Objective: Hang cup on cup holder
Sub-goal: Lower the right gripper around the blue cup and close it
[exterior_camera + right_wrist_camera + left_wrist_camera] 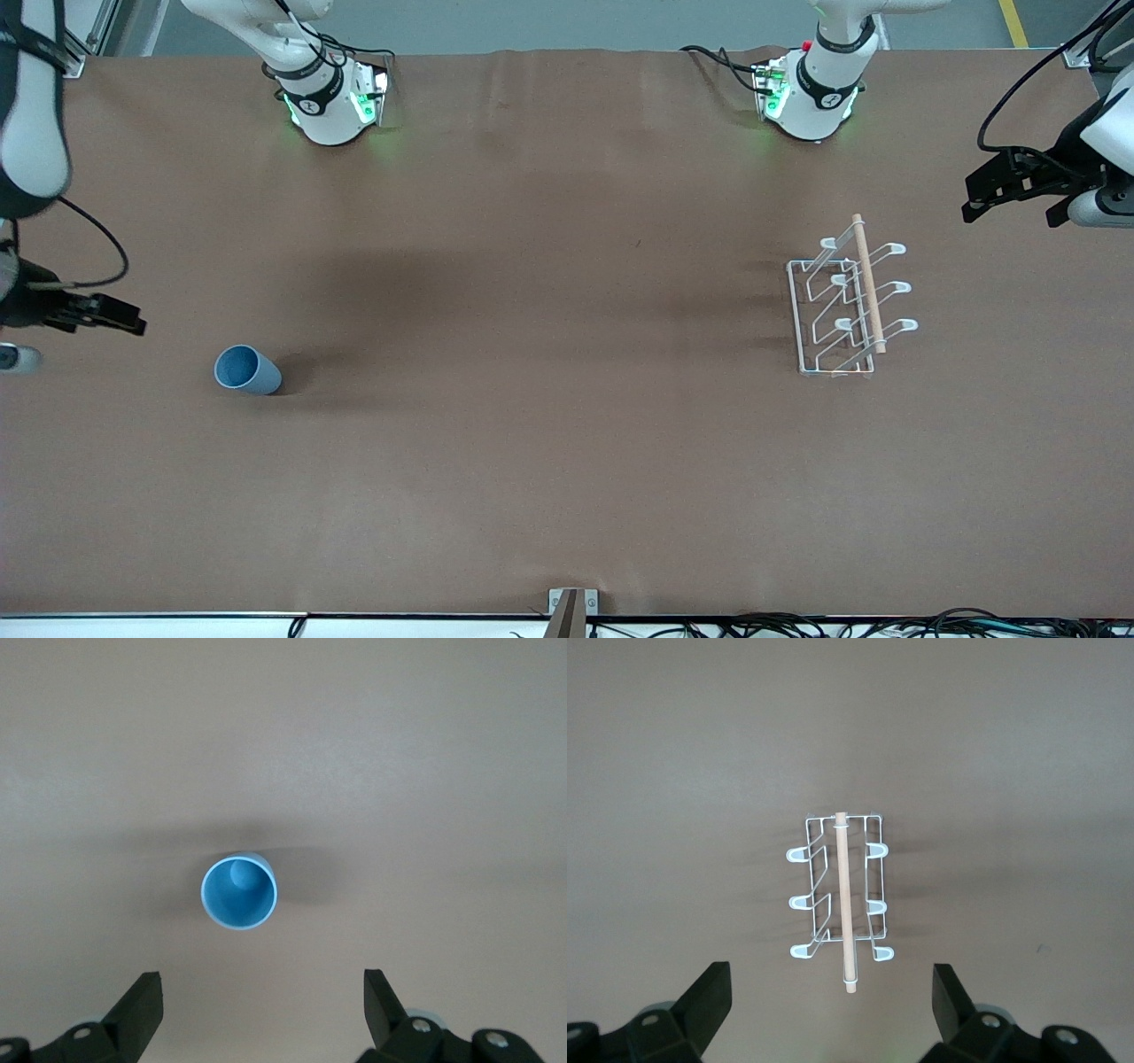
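While both arms hang raised at the two ends of the worktop (549, 461), nothing is held in either claw. The right claw (124, 317) is up over the right arm's end of the worktop, its fingers (142, 1005) spread wide apart with only bare brown surface between them. The light blue cup (246, 369) stands upright on the worktop near that claw, mouth up, so that the right wrist view looks straight down into its round opening (238, 892). It touches nothing else and casts a soft shadow toward the middle of the worktop.

The left claw (997, 190) is up over the left arm's end, its fingers (709, 1001) likewise set wide apart and empty. The white wire cup holder (842, 306) stands on its rectangular base at that end, well apart from the cup and a little farther from the front camera than it. Its six loop-tipped prongs (799, 901) stick out three to a side, all bare, and a light wooden rod (845, 899) runs along its top. The rod's farther end reaches just past the base.
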`<state>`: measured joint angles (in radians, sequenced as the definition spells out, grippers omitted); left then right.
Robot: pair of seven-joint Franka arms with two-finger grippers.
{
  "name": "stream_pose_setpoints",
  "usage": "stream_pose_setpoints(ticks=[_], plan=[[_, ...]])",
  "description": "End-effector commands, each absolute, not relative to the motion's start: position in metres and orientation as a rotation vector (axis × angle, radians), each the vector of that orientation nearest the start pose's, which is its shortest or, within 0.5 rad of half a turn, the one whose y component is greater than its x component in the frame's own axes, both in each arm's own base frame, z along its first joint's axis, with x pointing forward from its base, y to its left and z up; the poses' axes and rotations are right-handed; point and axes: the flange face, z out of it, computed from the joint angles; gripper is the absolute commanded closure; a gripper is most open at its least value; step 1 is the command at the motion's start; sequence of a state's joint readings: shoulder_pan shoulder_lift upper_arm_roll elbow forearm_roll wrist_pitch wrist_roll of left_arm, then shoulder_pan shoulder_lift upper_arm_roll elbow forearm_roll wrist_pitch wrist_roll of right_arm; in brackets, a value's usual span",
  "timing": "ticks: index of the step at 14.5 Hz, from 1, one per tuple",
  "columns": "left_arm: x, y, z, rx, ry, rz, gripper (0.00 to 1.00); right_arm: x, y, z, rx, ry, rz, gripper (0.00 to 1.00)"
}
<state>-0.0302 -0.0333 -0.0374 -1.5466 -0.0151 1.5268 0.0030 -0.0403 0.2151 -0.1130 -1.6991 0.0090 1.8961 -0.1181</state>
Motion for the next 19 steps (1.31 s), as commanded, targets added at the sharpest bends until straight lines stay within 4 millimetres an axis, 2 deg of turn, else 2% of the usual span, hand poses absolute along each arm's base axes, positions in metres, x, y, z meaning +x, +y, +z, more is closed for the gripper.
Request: stream_pose_setpoints(ticks=[1, 3, 6, 11, 13, 15, 16, 17, 18, 19], plan=[[0.537, -0.040, 0.654, -3.139, 0.130, -0.014, 0.00, 0.614, -0.092, 0.410, -3.155, -0.044, 0.036, 0.00], [0.538, -0.041, 0.653, -3.139, 0.133, -0.010, 0.00, 0.621, -0.094, 0.373, -3.159, -0.076, 0.028, 0.00], [0.538, -0.041, 0.652, -3.141, 0.133, -0.007, 0.00, 0.611, -0.092, 0.322, -3.165, -0.130, -0.004, 0.00], [0.536, -0.043, 0.649, -3.140, 0.138, 0.003, 0.00, 0.611, -0.093, 0.274, -3.172, -0.141, -0.012, 0.00], [0.536, -0.044, 0.649, -3.138, 0.140, 0.002, 0.00, 0.610, -0.093, 0.268, -3.173, -0.146, -0.017, 0.00], [0.536, -0.045, 0.649, -3.140, 0.142, 0.003, 0.00, 0.609, -0.094, 0.252, -3.172, -0.145, 0.015, 0.00], [0.536, -0.049, 0.648, -3.139, 0.152, 0.005, 0.00, 0.610, -0.093, 0.242, -3.172, -0.140, 0.009, 0.04], [0.536, -0.049, 0.648, -3.139, 0.152, 0.005, 0.00, 0.609, -0.094, 0.240, -3.171, -0.138, 0.014, 0.15], [0.536, -0.048, 0.648, -3.139, 0.150, 0.005, 0.00, 0.609, -0.094, 0.239, -3.171, -0.136, 0.017, 0.40], [0.535, -0.049, 0.649, -3.139, 0.150, 0.005, 0.00, 0.609, -0.091, 0.236, -3.169, -0.134, 0.026, 0.55]])
